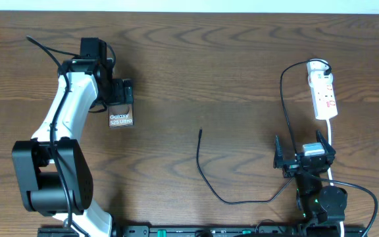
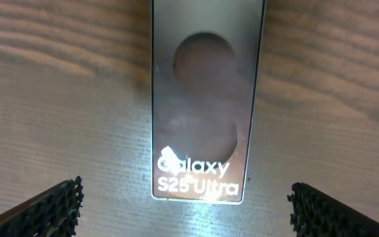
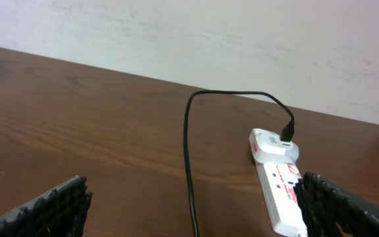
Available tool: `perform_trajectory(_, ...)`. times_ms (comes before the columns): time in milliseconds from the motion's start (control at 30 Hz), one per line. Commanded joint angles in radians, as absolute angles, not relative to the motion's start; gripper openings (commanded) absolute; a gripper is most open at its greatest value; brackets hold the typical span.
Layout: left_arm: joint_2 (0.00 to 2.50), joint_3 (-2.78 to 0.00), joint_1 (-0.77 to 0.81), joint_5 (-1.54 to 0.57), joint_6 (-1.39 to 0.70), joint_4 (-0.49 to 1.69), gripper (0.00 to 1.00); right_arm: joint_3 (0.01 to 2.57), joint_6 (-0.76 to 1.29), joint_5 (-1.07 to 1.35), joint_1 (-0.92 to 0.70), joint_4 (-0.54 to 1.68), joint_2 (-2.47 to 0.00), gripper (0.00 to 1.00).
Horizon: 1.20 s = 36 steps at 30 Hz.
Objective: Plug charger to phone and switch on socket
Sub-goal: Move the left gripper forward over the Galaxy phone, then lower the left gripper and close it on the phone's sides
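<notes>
The phone [image 1: 120, 116] is a brown-bronze slab with white "Galaxy S25 Ultra" text, lying flat on the table at the left. In the left wrist view the phone [image 2: 206, 99] lies between and ahead of my open left gripper [image 2: 186, 210], untouched. The left gripper [image 1: 118, 94] hovers over the phone's far end. The charger cable [image 1: 242, 197] runs from the socket [image 1: 322, 89] down to a free plug tip [image 1: 201, 131] at mid-table. My right gripper [image 1: 304, 158] is open and empty near the front right. The right wrist view shows the cable [image 3: 188, 151] and socket [image 3: 278, 178].
The socket's white cord [image 1: 329, 141] runs down toward the right arm's base. A pale wall [image 3: 209, 33] stands behind the table's far edge. The left arm's white body [image 1: 64, 118] reaches across the table's left side.
</notes>
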State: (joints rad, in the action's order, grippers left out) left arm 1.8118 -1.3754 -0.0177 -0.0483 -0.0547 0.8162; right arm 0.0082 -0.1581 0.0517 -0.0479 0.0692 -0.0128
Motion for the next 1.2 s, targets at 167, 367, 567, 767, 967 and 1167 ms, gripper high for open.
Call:
perform_trajectory(167,1.821,-1.405,-0.016,-0.040,-0.060,0.797,0.99,0.006,-0.147,0.047,-0.042,0.072,-0.009,0.99)
perform_trajectory(367,1.873,-1.405,-0.016,-0.049,-0.068,0.787,0.99,0.006,-0.147,0.047,-0.042,0.072,-0.009,0.99)
perform_trajectory(567,1.915,-1.405,-0.016,-0.090,-0.068,0.759,0.99,0.006,-0.147,0.047,-0.042,0.072,-0.009,0.99)
perform_trajectory(767,1.949,-1.405,-0.016,-0.090,-0.064,0.737,0.99,0.006,-0.147,0.047,-0.042,0.072,-0.009,0.99)
perform_trajectory(967,1.957,-1.405,-0.016,-0.094,-0.064,0.719,0.99,0.006,-0.147,0.047,-0.042,0.072,-0.009,0.99)
perform_trajectory(1167,1.957,-1.405,-0.015,-0.116,-0.065,0.712,0.99,0.006,-0.147,0.047,-0.042,0.072,-0.009,0.99)
